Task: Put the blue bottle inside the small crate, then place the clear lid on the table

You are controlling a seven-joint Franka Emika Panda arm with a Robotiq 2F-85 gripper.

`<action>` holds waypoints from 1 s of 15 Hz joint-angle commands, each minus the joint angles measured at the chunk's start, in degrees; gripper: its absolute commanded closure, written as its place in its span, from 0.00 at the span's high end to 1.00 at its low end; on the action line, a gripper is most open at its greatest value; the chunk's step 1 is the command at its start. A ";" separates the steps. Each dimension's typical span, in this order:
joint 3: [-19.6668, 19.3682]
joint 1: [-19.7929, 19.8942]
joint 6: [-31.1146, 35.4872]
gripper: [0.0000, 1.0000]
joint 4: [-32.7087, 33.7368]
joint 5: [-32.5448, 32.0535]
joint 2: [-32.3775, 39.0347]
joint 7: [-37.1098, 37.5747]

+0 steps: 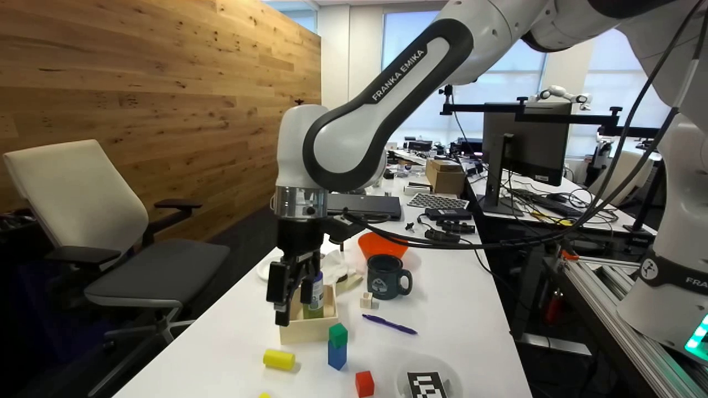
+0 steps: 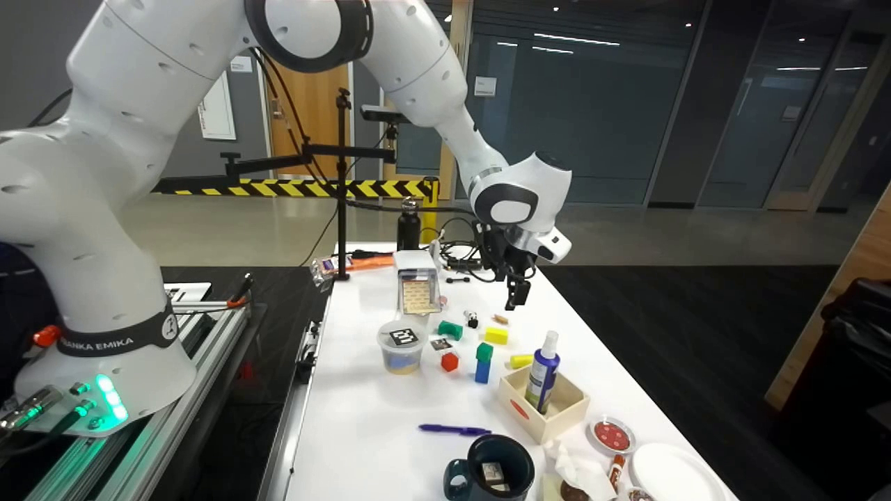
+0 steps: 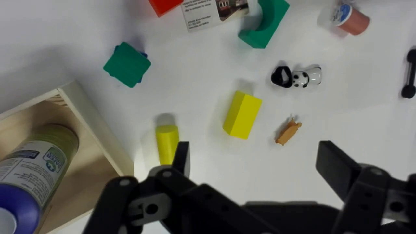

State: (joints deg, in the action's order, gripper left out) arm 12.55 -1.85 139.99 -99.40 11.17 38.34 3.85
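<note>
And there it stands, the blue bottle, inside the wooden crate, its top rising well above the walls! Off to one side of the crate hangs the gripper, up over the white table, jaws spread wide apart, and in the wrist view we see a yellow block and a yellow cylinder, while a green cube sits on a blue block and a purple pen lies near a dark mug

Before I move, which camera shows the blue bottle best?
An exterior view, where the small crate hides at most the base of the blue bottle. In an exterior view, the hand covers its top; the wrist view crops it at the left edge.
</note>
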 commanded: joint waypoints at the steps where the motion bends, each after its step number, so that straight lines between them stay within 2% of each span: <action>1: -1.09 -0.96 -0.24 1.00 0.08 1.15 -0.11 -1.22; 3: -7.12 -6.50 -7.22 1.00 3.87 -6.76 0.19 5.81; 5: -9.74 -8.80 -11.73 1.00 4.79 -9.88 1.13 8.11; 11: -9.53 -10.28 -18.15 1.00 1.94 -9.46 2.52 7.83; 15: -9.23 -9.94 -17.37 1.00 -2.36 -8.21 2.43 7.98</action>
State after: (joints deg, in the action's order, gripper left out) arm 3.08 -12.02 122.75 -98.57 2.76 41.81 10.24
